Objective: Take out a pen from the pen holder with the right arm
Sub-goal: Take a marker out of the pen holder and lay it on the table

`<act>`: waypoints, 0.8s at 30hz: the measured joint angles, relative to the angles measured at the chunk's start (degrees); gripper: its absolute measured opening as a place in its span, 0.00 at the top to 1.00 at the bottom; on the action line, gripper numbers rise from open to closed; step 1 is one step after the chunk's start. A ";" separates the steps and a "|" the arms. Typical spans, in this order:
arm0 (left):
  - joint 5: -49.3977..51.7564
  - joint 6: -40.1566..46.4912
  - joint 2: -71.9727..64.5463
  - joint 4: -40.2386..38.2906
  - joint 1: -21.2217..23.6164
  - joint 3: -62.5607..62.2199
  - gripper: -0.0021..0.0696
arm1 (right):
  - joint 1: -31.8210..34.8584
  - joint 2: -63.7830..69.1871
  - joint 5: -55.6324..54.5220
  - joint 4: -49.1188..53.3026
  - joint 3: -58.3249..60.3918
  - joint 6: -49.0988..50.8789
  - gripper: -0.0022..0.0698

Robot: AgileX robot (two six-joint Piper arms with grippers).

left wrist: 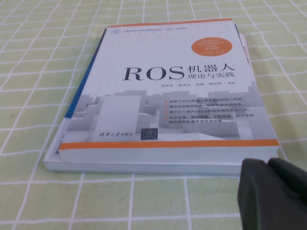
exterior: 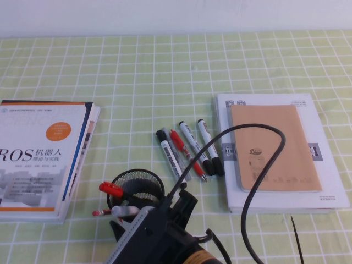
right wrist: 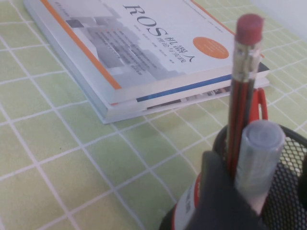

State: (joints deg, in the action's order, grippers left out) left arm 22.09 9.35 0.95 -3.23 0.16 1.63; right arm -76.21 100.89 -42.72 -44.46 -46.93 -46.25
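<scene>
The black mesh pen holder [exterior: 144,184] stands near the table's front, between the book and the loose pens. It holds a red-capped marker [exterior: 110,188], a pencil with a red eraser [right wrist: 244,72] and a grey-capped marker [right wrist: 257,153]. My right gripper [exterior: 132,217] is at the holder's near side, open, with one dark finger [right wrist: 216,201] against the grey-capped marker, which stands between the jaws; the other finger only shows at the view's edge. My left gripper [left wrist: 268,165] is shut, low over the cloth next to the ROS book [left wrist: 172,96]; it is outside the high view.
Several markers [exterior: 190,149] lie on the cloth beyond the holder. The ROS book [exterior: 41,157] lies at the left. A tan notebook [exterior: 272,146] on a white book lies at the right. A black cable [exterior: 258,165] arcs over them.
</scene>
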 joint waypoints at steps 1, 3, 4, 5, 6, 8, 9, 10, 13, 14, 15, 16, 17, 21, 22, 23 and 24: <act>0.00 0.00 0.00 0.00 0.00 0.00 0.98 | 0.00 0.00 -0.16 0.11 0.00 0.00 0.54; 0.00 0.00 0.00 0.00 0.00 0.00 0.98 | 0.00 0.00 -0.28 0.13 0.00 -0.08 0.54; 0.00 0.00 0.00 0.00 0.00 0.00 0.98 | 0.00 0.00 -0.28 0.24 0.00 -0.08 0.54; 0.00 0.00 0.00 0.00 0.00 0.00 0.98 | 0.00 0.00 -0.28 0.36 0.00 -0.08 0.55; 0.00 0.00 0.00 0.00 0.00 0.00 0.98 | 0.00 0.00 -0.28 0.48 0.00 -0.08 0.55; 0.00 0.00 0.00 0.00 0.00 0.00 0.98 | 0.00 0.00 -0.28 0.56 0.00 -0.08 0.58; 0.00 0.00 0.00 0.00 0.00 0.00 0.98 | 0.00 0.00 -0.28 0.56 0.00 -0.08 0.60; 0.00 0.00 0.00 0.00 0.00 0.00 0.98 | 0.00 0.00 -0.28 0.56 0.00 -0.08 0.63; 0.00 0.00 0.00 0.00 0.00 0.00 0.98 | 0.00 0.00 -0.28 0.70 0.00 -0.08 0.71; 0.00 0.00 0.00 0.00 0.00 0.00 0.98 | 0.00 0.00 -0.28 0.70 0.00 -0.08 0.73; 0.00 0.00 0.00 0.00 0.00 0.00 0.98 | 0.00 0.00 -0.28 0.70 0.00 -0.08 0.76; 0.00 0.00 0.00 0.00 0.00 0.00 0.98 | 0.00 0.00 -0.28 0.70 0.00 -0.08 0.77; 0.00 0.00 0.00 0.00 0.00 0.00 0.98 | 0.00 0.00 -0.28 0.70 0.00 -0.08 0.79; 0.00 0.00 0.00 0.00 0.00 0.00 0.98 | 0.00 0.00 -0.28 0.70 0.00 -0.08 0.82; 0.00 0.00 0.00 0.00 0.00 0.00 0.98 | 0.00 0.00 -0.28 0.70 0.00 -0.08 0.82; 0.00 0.00 0.00 0.00 0.00 0.00 0.98 | 0.00 0.00 -0.28 0.70 0.00 -0.08 0.82; 0.00 0.00 0.00 0.00 0.00 0.00 0.98 | 0.00 0.00 -0.28 0.81 0.00 -0.08 0.82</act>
State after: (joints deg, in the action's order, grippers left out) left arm 22.09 9.35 0.95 -3.23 0.16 1.63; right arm -76.21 100.89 -43.00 -43.65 -46.93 -46.33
